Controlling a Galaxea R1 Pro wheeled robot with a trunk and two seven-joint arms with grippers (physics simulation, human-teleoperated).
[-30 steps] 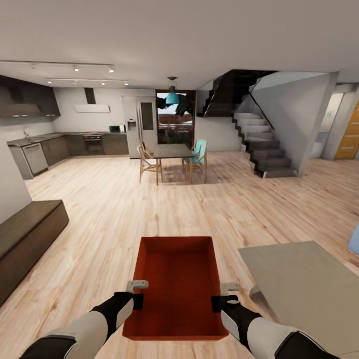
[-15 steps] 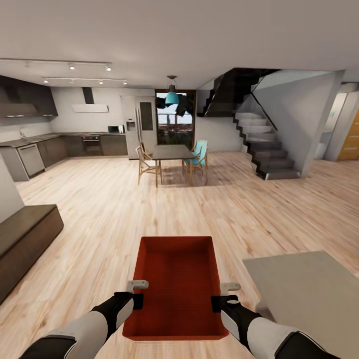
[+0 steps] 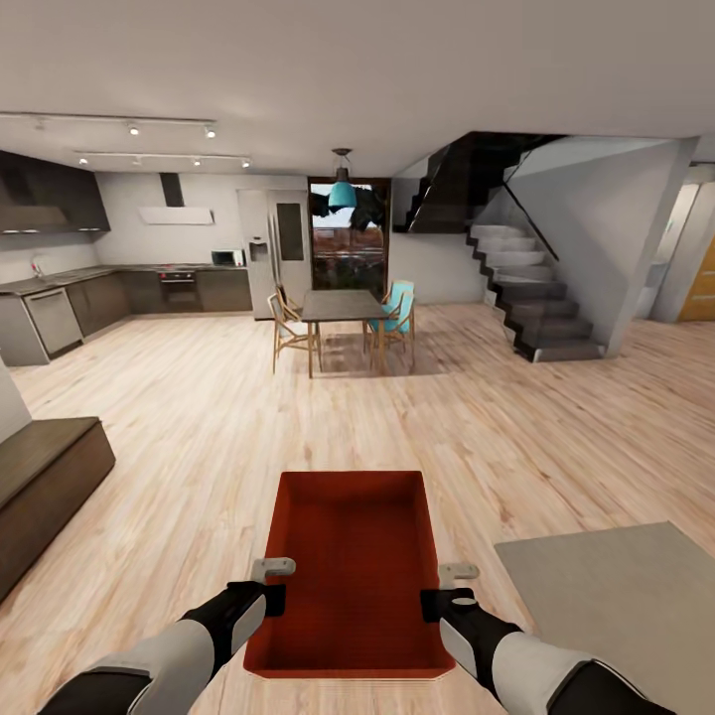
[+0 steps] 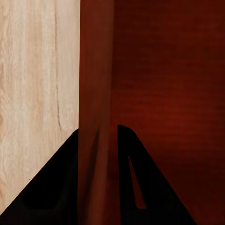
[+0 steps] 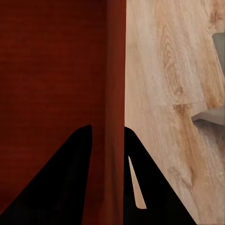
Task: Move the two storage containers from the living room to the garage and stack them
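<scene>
While both of my arms reach forward at waist height, my left end effector is pinched down over the left wall of the storage container, one finger inside the bin and one outside, as the left wrist view makes plain with the wall running straight between the dark fingers. My right end effector does the same on the opposite wall, fingers straddling it tightly. So each end effector is nearly closed, gripping a thin plastic wall, and the orange-red bin hangs between them, level, open side up and empty, above the light wood plank floor.

I judge the bin to be light and fairly stiff, but its smooth, thin walls could slip or flex, so a hold at the middle of each long side, as I have now, seems the right place; uneven arm motion could twist it loose.

Beyond the bin, a low pale grey table stands to my right and a low dark bench to my left. Farther off stand a dining table with chairs, a kitchen along the far left wall and a dark staircase at right. The garage is not reached yet, so carrying is the step in hand.
</scene>
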